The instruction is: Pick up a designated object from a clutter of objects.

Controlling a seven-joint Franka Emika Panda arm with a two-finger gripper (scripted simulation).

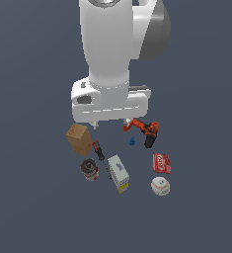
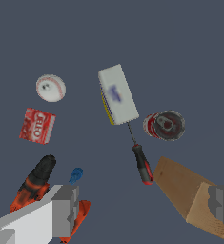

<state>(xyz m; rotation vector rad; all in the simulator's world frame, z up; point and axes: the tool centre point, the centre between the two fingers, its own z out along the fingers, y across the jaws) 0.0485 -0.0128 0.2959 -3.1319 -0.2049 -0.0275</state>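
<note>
The pale grey-white carton [image 1: 118,173] with a yellow band and blue marks lies on the floor amid the clutter; it also shows in the wrist view [image 2: 117,94]. My gripper [image 2: 144,207] is open and empty, hovering well above the clutter, its fingers [image 2: 66,209] spread wide. In the exterior view the gripper fingers show below the arm's hand [image 1: 110,101]. The carton lies apart from the gripper, nearer the front of the exterior view.
A brown box [image 1: 78,138], red-handled screwdriver [image 1: 98,150], small can [image 1: 89,169], orange-black power drill [image 1: 144,131], tiny blue piece [image 1: 132,141], flat red box [image 1: 162,163] and white baseball [image 1: 160,186] surround the carton. The screwdriver tip reaches the carton's side.
</note>
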